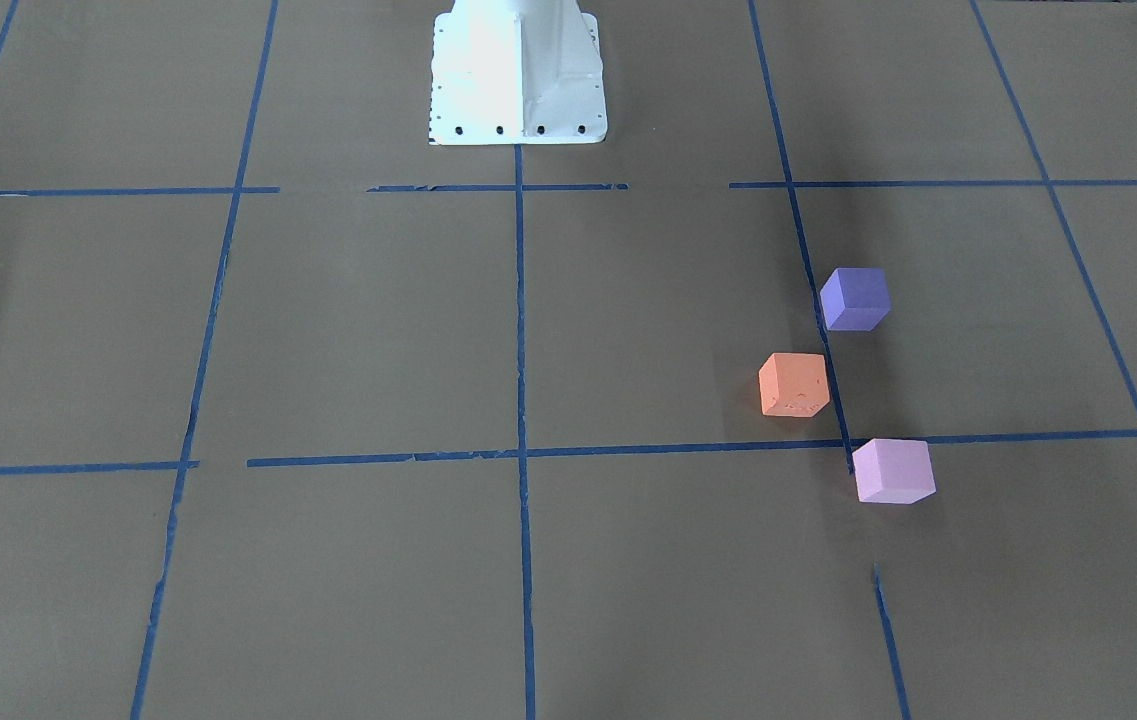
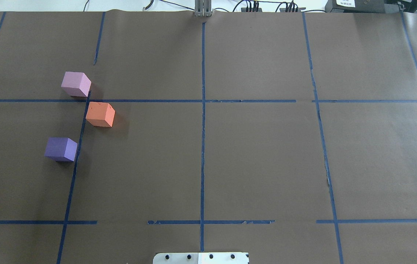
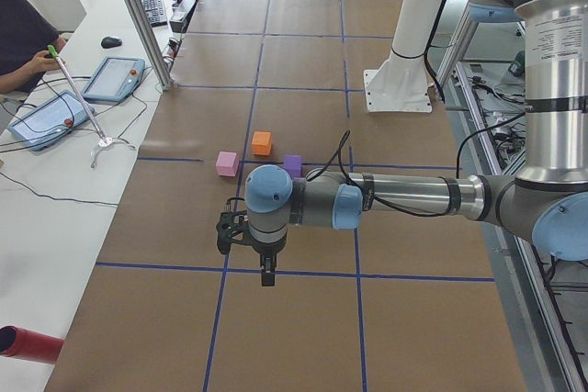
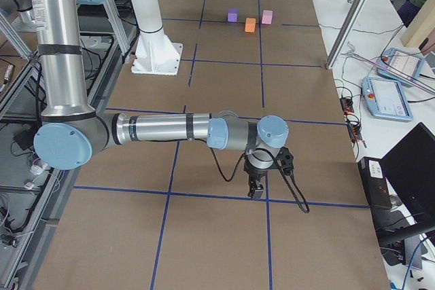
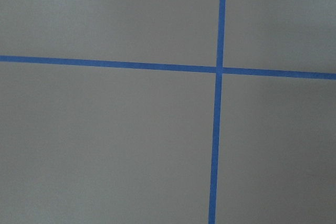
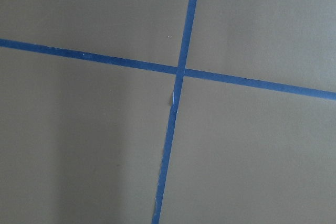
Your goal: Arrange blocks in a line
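The orange block point(image 2: 100, 114) sits on the brown table point(image 2: 259, 157) at the robot's left. The pink block point(image 2: 76, 84) is near it on its far left and the purple block point(image 2: 61, 149) near it on its near left, none of them touching. Both the left gripper point(image 3: 266, 268) and the right gripper point(image 4: 257, 188) hang over the table well apart from the orange block, and I cannot tell whether their fingers are open or closed.
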Robot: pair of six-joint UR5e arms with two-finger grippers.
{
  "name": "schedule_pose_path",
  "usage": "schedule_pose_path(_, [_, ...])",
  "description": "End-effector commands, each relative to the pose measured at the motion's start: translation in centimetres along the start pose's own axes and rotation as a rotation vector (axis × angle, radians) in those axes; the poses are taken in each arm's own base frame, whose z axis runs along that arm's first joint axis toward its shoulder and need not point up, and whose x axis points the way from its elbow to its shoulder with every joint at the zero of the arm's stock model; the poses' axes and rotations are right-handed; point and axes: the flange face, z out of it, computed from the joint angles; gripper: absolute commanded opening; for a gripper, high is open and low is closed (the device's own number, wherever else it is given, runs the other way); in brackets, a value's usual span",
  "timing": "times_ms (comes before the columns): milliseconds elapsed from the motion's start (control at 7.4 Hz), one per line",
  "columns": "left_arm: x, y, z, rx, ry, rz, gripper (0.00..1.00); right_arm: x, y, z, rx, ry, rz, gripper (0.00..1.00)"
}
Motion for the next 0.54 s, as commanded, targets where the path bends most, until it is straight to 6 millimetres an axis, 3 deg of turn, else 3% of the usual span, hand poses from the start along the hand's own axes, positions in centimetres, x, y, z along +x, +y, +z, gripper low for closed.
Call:
schedule_pose_path(0, [-0.05, 0.19, 0.13, -0.007, -0.002, -0.014, 1.00, 0.00, 0.00, 0.00, 0.000, 0.000, 0.000, 1.00])
schedule_pose_path(405, [0.00, 0.40, 0.08, -0.002, 0.002, -0.010, 1.00, 0.00, 0.00, 0.00, 0.000, 0.000, 0.000, 1.00])
